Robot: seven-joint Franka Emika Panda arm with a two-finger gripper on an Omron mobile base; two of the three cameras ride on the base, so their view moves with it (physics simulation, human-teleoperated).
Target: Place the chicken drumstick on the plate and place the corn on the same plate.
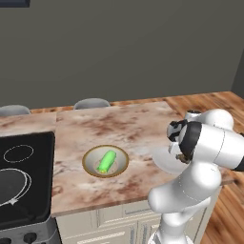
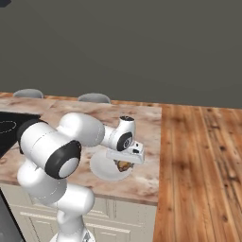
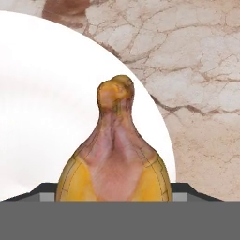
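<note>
Here, item by item. Gripper (image 2: 124,164): hanging low over the plate (image 2: 100,169), jaws closing on the drumstick (image 3: 115,154) from both sides; in the hand view the two dark fingertips (image 3: 42,191) are showing at either flank of the meat's broad end.

Drumstick: golden-brown, thick end sitting between the fingers, narrow knobbed end pointing away from the hand. In the hand view it is lying over the plate's white surface, near the rim; whether it is touching the plate or hanging just above it cannot be told. In the right base view it is showing as a small brown lump (image 2: 124,165) under the hand, and in the left base view as a dark speck (image 1: 181,157) beside the arm's wrist.

Plate: white, round, flat, resting on the marble counter (image 1: 124,124) near its right end and front edge, partly hidden behind the arm in the left base view (image 1: 162,159).

Corn (image 1: 106,162): green cob lying inside the tan-rimmed bowl (image 1: 90,167), which is standing on the counter to the left of the plate, apart from it.

Stove (image 1: 24,181): black cooktop sitting at the counter's left end.

Stools (image 1: 91,103): two grey seat tops showing beyond the counter's far edge.

Floor (image 2: 203,170): wooden planks running right of the counter.
</note>
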